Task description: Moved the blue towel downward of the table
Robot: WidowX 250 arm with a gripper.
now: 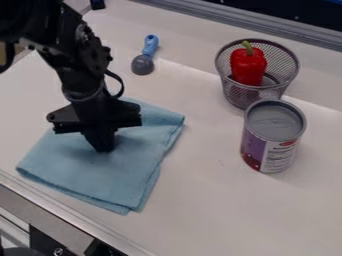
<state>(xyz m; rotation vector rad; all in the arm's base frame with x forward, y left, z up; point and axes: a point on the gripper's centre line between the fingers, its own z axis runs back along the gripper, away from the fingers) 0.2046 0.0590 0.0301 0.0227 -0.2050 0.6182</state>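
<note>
The folded blue towel (121,172) lies flat on the left part of the table, its lower corner close to the front edge. My gripper (102,147) points down at the towel's upper middle, with its tips low against the cloth. The gripper body covers part of the towel's upper left. Whether any cloth is held between the tips cannot be made out.
A blue and grey scoop (145,56) lies behind the towel. At the right back stands a mesh basket (235,95) with a red pepper (248,66) inside, and a can (272,136) stands in front of it. The table's front edge (73,215) runs below the towel.
</note>
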